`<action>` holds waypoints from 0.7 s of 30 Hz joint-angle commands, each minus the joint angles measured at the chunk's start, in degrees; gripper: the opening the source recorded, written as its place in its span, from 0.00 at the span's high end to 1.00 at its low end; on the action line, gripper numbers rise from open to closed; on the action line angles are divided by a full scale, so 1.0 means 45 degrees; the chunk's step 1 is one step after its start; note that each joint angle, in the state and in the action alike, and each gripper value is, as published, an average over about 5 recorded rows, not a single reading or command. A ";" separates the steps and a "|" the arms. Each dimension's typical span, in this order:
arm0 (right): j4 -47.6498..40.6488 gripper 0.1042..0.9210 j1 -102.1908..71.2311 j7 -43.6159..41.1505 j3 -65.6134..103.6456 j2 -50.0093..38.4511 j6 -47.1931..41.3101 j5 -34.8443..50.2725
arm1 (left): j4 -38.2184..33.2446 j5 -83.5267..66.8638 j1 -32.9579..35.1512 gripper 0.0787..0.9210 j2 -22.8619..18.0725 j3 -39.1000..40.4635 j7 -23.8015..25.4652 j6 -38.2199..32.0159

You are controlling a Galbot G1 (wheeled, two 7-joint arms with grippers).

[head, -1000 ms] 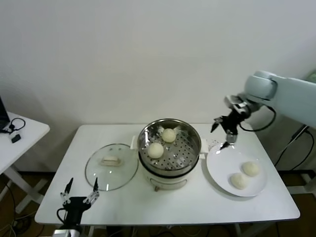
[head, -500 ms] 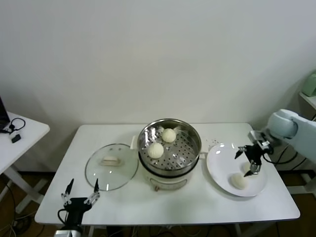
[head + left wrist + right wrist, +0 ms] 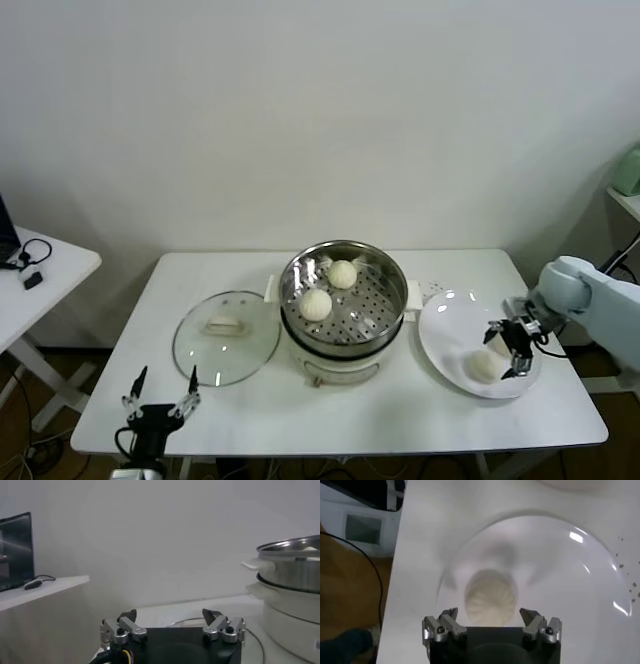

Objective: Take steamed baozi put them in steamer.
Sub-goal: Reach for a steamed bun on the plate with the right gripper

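Note:
The steel steamer [image 3: 373,311] stands mid-table on its white base and holds two baozi [image 3: 342,274] [image 3: 316,304]. It also shows in the left wrist view [image 3: 295,565]. A white plate [image 3: 450,322] lies to its right with a baozi [image 3: 483,367] near its front. My right gripper [image 3: 508,348] is open, low over the plate, and mostly hides another baozi. In the right wrist view the front baozi [image 3: 490,597] lies on the plate [image 3: 560,570] between the spread fingers of the right gripper [image 3: 491,617], untouched. My left gripper [image 3: 160,390] [image 3: 172,620] is open and empty at the table's front left.
A round glass lid [image 3: 225,335] lies flat left of the steamer, just beyond my left gripper. A small side table [image 3: 40,270] with cables stands at far left. The table's right edge is close to the plate, with floor beyond it [image 3: 350,580].
My right gripper has swung from beside the steamer's right rim out and down to the plate, and has sunk lower over a baozi there. The left arm has not moved.

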 commanded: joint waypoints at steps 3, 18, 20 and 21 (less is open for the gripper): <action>-0.0648 0.12 -0.1002 0.0073 0.0721 0.0692 0.0109 -0.0655 | 0.0069 0.0040 -0.0069 0.12 0.0011 -0.0030 -0.0002 0.0029; -0.0894 0.22 -0.1008 -0.0102 0.0956 0.0886 0.0159 -0.0879 | 0.0150 0.0080 -0.0180 0.12 0.0026 0.0026 -0.0006 0.0069; -0.0882 0.25 -0.1016 -0.0092 0.0972 0.0891 0.0160 -0.0870 | 0.0148 0.0087 -0.0190 0.12 0.0021 0.0034 -0.0005 0.0074; -0.0876 0.26 -0.1020 -0.0086 0.0978 0.0894 0.0157 -0.0864 | 0.0148 0.0088 -0.0192 0.12 0.0022 0.0036 -0.0005 0.0076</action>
